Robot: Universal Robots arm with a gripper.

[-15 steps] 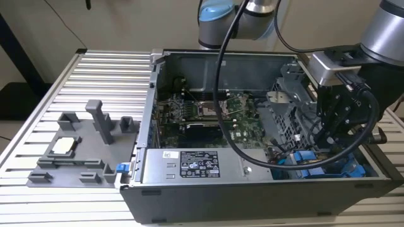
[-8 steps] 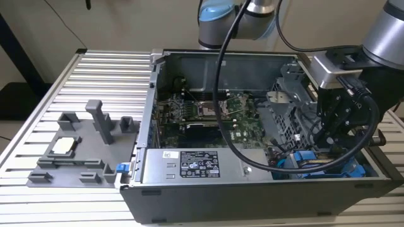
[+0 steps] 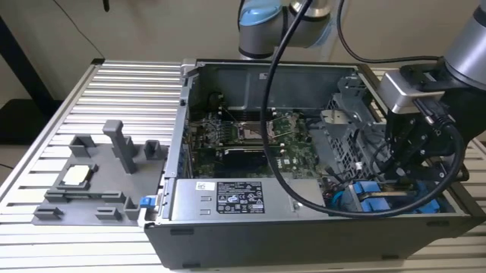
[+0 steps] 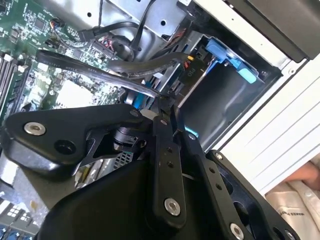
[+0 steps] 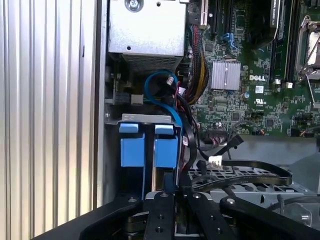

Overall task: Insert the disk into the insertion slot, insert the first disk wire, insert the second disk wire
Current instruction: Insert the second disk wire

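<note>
Disk (image 5: 150, 150) in its blue carrier sits nearly home in the insertion slot (image 3: 395, 196), gripper (image 5: 167, 192) pinched on a black disk wire; neither wire looks connected yet.

Exterior view high, overlooking open case (image 3: 319, 170), both wrist views close inside

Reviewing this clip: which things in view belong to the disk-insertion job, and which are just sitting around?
Job in hand:
- insertion slot, with blue tabs
- end effector, right at the slot
- black cables beside the slot, probably the disk wires

Just lying about:
- power-supply box
- motherboard
- grey fixture tray
- slatted table
</note>
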